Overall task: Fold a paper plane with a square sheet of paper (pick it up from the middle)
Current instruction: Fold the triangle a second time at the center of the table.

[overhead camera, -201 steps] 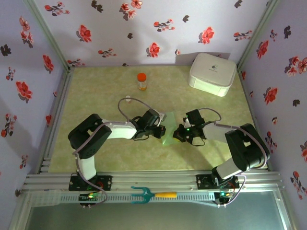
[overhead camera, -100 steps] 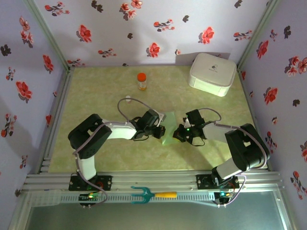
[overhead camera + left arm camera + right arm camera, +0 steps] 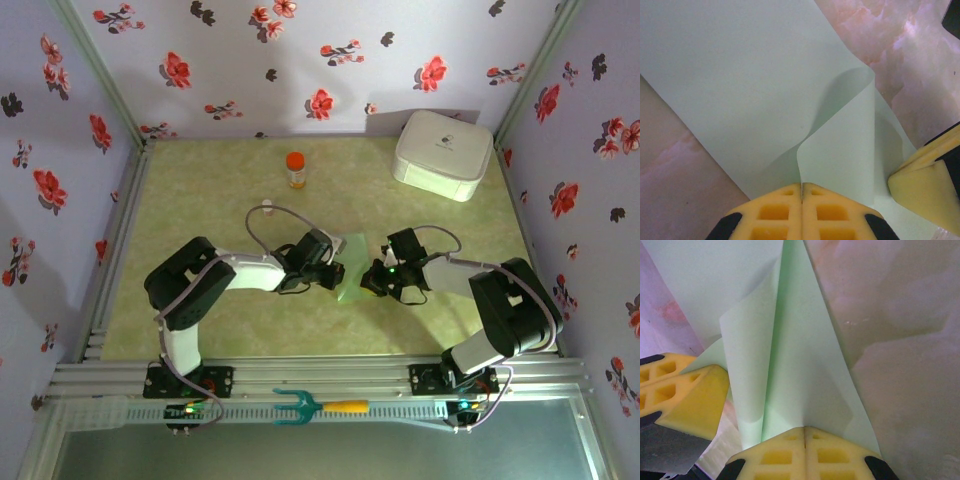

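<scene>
Centre of the surface (image 3: 220, 200), a pale yellow-green slab with marbled veining and a dull sheen. The square sheet of paper (image 3: 352, 265) is there, lying between the two arms, thin, matte, pale mint green, no longer flat. The left pincer (image 3: 338, 275) comes at it from the left, the right pincer (image 3: 368, 280) from the right, and the two heads sit near each other with the paper between them. Left wrist view: the yellow pads, moulded with square hollows, are pressed together with no gap, and a paper edge runs straight down into their seam; above it the sheet bows in a soft S-curve, one flap curling forward and casting a grey shadow on the smooth panel behind. The other arm's yellow pad touches the sheet at the lower right of that view. Right wrist view: pads likewise closed tight on the paper; from the seam the sheet fans upward in long narrow triangular panels meeting at a sharp ridge, one rounded fold loose on the left. Both pincers are clamped on the sheet. Far right corner: a white rounded box (image 3: 443, 152), glossy, with soft corners. Back centre: a small bottle (image 3: 295, 169) with an orange cap, upright. Near rail: a teal fork-shaped tool (image 3: 318, 406) with a yellow handle, lying flat. The walls (image 3: 300, 60) are lilac, printed with red flowers.
</scene>
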You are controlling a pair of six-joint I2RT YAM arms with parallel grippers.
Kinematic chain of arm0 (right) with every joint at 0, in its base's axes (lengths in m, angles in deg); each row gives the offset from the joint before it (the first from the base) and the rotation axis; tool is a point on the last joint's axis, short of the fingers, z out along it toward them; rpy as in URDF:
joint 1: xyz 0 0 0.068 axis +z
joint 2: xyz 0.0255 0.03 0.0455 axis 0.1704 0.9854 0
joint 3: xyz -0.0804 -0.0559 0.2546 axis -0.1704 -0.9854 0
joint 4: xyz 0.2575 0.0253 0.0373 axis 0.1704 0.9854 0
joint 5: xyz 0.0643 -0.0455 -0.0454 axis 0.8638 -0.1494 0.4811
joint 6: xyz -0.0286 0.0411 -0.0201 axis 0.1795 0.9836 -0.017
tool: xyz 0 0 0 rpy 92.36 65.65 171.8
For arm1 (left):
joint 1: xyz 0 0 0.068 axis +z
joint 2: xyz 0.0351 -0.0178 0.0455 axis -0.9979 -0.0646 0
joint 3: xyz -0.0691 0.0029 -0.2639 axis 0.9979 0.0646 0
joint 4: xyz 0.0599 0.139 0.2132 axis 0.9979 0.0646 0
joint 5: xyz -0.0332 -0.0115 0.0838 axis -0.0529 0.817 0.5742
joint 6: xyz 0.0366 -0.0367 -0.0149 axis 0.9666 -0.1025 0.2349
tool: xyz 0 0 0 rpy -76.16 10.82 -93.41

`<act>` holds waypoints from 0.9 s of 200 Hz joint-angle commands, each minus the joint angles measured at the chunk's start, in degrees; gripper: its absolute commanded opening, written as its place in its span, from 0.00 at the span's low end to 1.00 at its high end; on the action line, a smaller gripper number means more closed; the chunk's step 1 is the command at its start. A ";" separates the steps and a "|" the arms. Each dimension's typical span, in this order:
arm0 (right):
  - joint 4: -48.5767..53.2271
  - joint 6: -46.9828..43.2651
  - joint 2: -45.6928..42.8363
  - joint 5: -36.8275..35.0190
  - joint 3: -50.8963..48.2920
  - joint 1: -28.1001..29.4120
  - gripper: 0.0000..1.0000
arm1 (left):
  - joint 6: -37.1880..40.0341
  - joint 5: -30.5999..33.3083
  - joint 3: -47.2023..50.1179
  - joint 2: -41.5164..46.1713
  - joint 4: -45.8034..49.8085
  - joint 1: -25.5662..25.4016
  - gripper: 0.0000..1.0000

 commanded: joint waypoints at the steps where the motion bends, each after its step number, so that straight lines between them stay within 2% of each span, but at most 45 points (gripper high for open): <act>1: 3.81 -1.14 0.84 -3.45 -0.05 0.39 0.00 | 1.34 -0.56 0.17 -1.19 -0.05 0.02 0.06; 48: 3.53 -1.19 0.14 -3.31 0.07 0.34 0.02 | 1.14 -0.53 -0.03 -1.27 0.74 -0.05 0.05; 79: 2.31 -0.34 -4.01 -3.72 0.47 -0.13 0.05 | 0.48 -1.16 0.00 -1.19 1.00 0.01 0.05; 108: -3.65 3.74 -6.72 -1.28 0.12 -0.89 0.00 | -0.26 -1.40 0.15 -1.24 1.06 -0.07 0.05; 152: -13.55 9.52 -1.90 3.70 0.85 -0.33 0.00 | -0.44 -1.42 0.08 -1.36 1.01 -0.07 0.05; 180: -14.75 10.15 0.75 3.55 2.37 0.28 0.00 | -0.42 -1.49 0.00 -1.43 1.23 -0.06 0.05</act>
